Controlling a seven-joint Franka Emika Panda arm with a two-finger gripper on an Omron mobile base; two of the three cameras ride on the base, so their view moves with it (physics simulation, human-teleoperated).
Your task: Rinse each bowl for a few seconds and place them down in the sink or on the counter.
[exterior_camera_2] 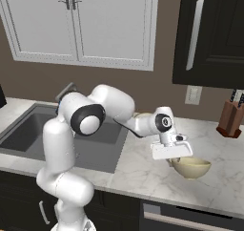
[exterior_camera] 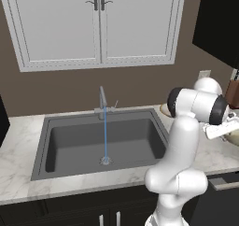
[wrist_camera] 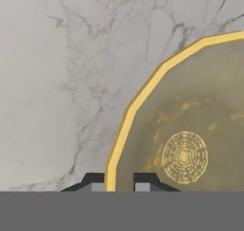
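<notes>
Left base view: a large rectangular dark grey sink (exterior_camera: 100, 141) is set into the white marble counter (exterior_camera: 21, 173) with faint grey veins. A slim grey faucet (exterior_camera: 102, 103) stands at the sink's far edge, and a thin blue stream of water (exterior_camera: 105, 134) falls from it to the round metal drain (exterior_camera: 106, 161). The white robot arm (exterior_camera: 179, 169) rises at the right and reaches right, past the sink. Behind its upper joint, a sliver of a tan round bowl (exterior_camera: 164, 109) shows on the counter near the sink's far right corner. White double-door wall cabinets (exterior_camera: 98, 24) hang above.

Right base view: the arm stretches right over the counter. The two-finger gripper (exterior_camera_2: 172, 161) points down at the left rim of a cream-yellow shallow round bowl (exterior_camera_2: 192, 167), which sits on the counter right of the sink, near the front edge. A brown wooden knife block (exterior_camera_2: 231, 118) stands at the far right.

Hand view: the two dark fingertips (wrist_camera: 93, 180) stand close together, one on each side of the cream-yellow bowl's bright yellow rim, clamping it. The bowl's olive inside bears a pale ring pattern; marble lies to its left.
</notes>
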